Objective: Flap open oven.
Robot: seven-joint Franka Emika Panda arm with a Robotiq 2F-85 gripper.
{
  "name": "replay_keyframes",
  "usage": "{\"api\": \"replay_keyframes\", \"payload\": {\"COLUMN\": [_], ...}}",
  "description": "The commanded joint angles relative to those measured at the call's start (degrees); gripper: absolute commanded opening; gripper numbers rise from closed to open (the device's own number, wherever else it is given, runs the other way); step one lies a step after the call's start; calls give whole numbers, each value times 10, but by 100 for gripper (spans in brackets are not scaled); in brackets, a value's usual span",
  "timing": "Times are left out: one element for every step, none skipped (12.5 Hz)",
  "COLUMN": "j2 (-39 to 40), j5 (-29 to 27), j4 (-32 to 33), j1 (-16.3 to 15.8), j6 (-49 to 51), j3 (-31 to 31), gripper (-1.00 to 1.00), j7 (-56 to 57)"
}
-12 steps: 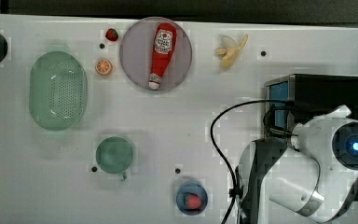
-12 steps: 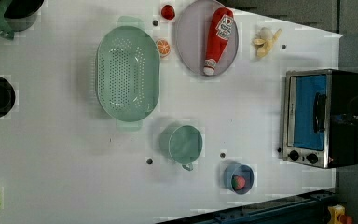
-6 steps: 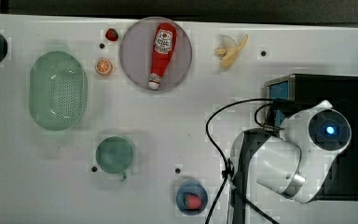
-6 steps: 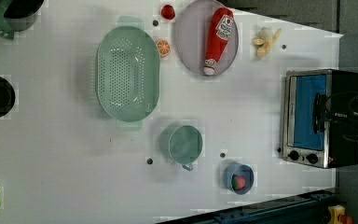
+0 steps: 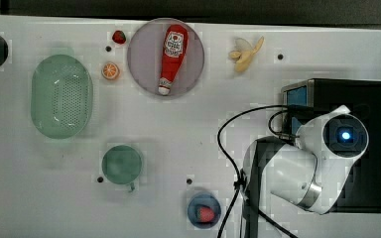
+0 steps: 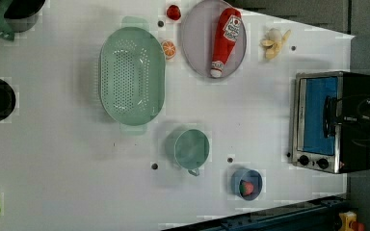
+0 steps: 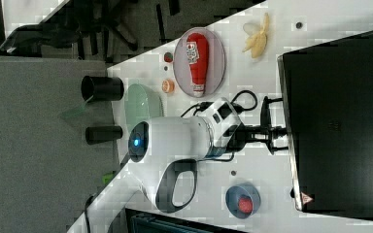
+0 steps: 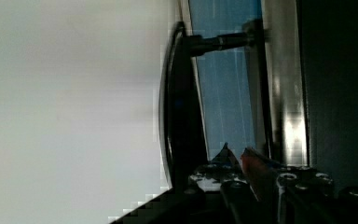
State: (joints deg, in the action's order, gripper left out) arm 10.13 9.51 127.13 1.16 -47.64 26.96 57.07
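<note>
Reaching behind the oven [image 6: 335,120] handle [image 6: 326,117] w/ narrow gripper [image 7: 272,131], we sit at the table [image 5: 178,124] edge on the top view's right; bare tabletop fronts the door.

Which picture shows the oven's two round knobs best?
The left view: both knobs sit in plain sight under the blue glass door of the oven. The top view looks down on its black top, the right view too, and the wrist view catches the door's handle.
</note>
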Motion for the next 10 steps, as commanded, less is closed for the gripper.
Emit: {"api": "replay_keyframes", "payload": {"j2": [-5, -4, -3, -1, 2, 8, 16, 26, 37, 50], "j5": [37, 65, 90, 115, 140, 164, 186, 205, 219, 229], "j4": [13, 17, 21, 25, 30, 32, 32, 32, 32, 32], "j1": [-26, -32, -36, -41, -46, -51, -56, -61, -67, -73], "j6": [1, 1, 1, 2, 2, 2, 2, 4, 4, 5], "j3": [-38, -46, -53, -61, -69, -76, -84, -93, -100, -107], "gripper": [-65, -65, -65, -65, -65, -65, -65, -65, -65, -65], "j7": [-40, -67, -100, -133, -165, -198, -226, -254, -285, -316]}}
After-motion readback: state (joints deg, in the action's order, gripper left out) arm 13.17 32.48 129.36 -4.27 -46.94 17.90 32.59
